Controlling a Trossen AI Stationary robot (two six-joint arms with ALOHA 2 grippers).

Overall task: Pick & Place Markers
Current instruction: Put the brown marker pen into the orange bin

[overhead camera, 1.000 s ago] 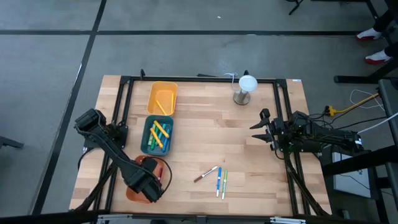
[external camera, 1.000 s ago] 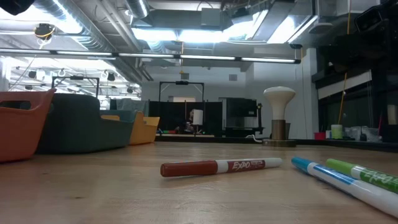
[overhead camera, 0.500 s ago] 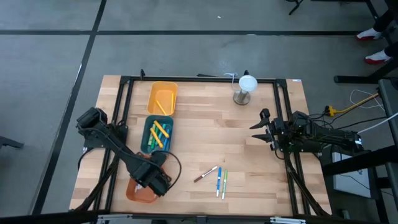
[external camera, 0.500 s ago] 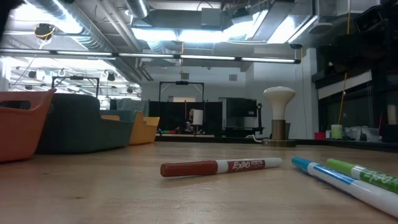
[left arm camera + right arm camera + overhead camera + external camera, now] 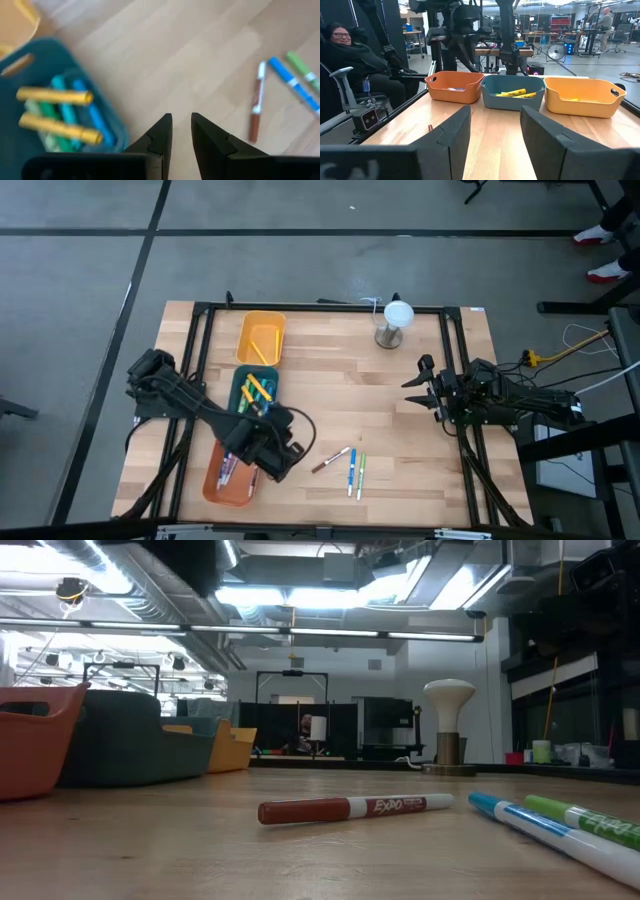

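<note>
Three markers lie flat on the wood near the table's near edge: a red one (image 5: 330, 460) (image 5: 350, 808) (image 5: 256, 107), a blue one (image 5: 351, 472) (image 5: 535, 824) (image 5: 292, 85) and a green one (image 5: 360, 474) (image 5: 590, 819). Other markers lie in the orange tray (image 5: 226, 476), the teal tray (image 5: 243, 402) (image 5: 60, 115) and the yellow tray (image 5: 261, 338). My left gripper (image 5: 283, 456) (image 5: 181, 127) hovers between the orange tray and the loose markers, open by a narrow gap, with nothing in it. My right gripper (image 5: 412, 385) (image 5: 495, 125) waits open near the table's right edge.
A white mushroom-shaped lamp (image 5: 392, 323) (image 5: 449, 722) stands near the far edge. The three trays line up along the left side (image 5: 456, 86). Bare wood lies between the trays and my right arm. A seated person (image 5: 350, 55) shows beyond the table's near edge.
My left gripper has moved from above the orange tray toward the table's right and slightly toward the far edge, nearer the loose markers. The orange tray's inside, with markers lying in it, has come into sight.
</note>
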